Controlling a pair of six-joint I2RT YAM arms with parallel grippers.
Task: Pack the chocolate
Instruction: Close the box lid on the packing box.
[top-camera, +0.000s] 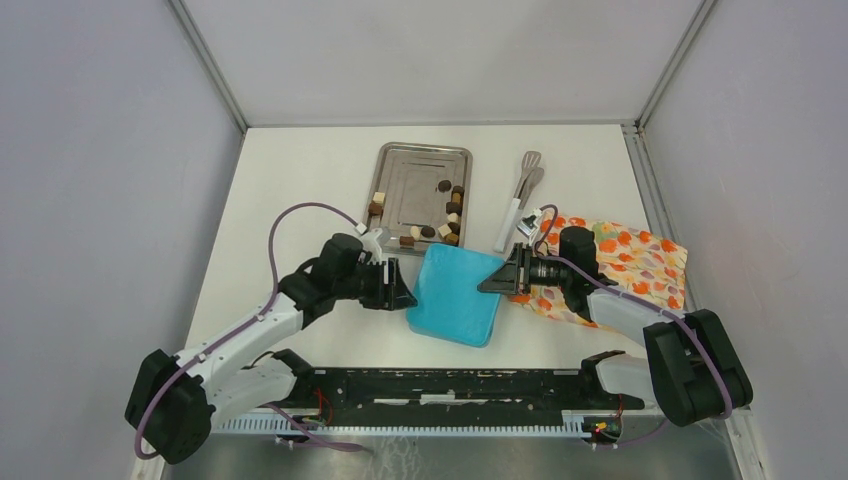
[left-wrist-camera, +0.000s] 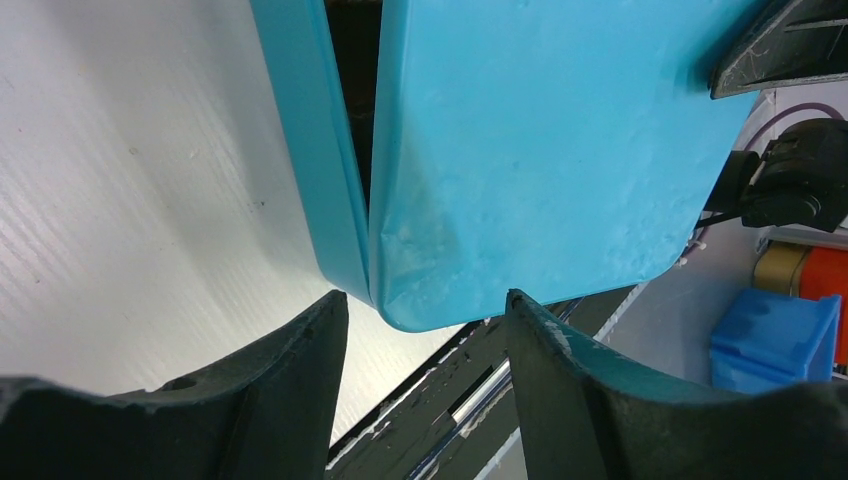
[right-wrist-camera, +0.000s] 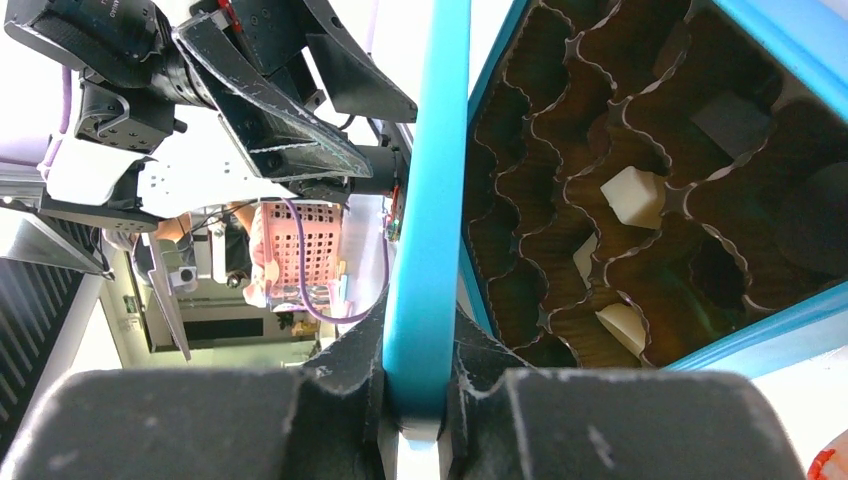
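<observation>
The white surface (top-camera: 300, 180) carries a teal box (top-camera: 455, 300) between both tools. Beyond them lies a steel tray (top-camera: 415, 170). The right tool (right-wrist-camera: 420, 395) pinches the box's lid (right-wrist-camera: 432, 180). The left tool (left-wrist-camera: 425, 330) is spread just before the box corner. Chocolate (top-camera: 452, 215) lies on the tray, and cream pieces (right-wrist-camera: 632, 195) sit inside the box.
</observation>
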